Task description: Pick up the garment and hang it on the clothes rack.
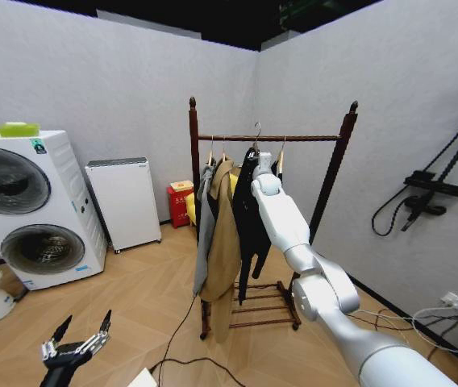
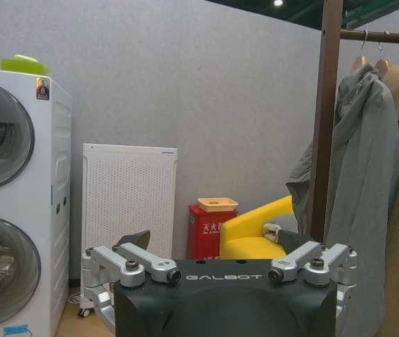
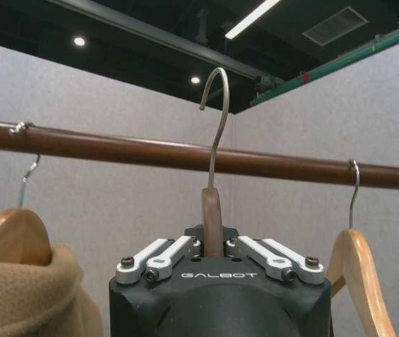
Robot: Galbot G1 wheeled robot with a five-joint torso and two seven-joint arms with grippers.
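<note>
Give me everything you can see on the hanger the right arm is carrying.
The hanger has a brown wooden neck and a thin grey metal hook, upright. The right gripper is shut on the neck from below. The hook's curved tip rises above the clothes rack rail and looks not yet seated on it. In the head view the garment hangs limp and black beneath, between a tan coat and an empty wooden hanger.

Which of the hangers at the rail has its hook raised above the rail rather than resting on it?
The middle hanger, gripped by the right gripper: its hook curls above the rail. The hangers on either side hang from the rail, one carrying the tan coat, one bare.
</note>
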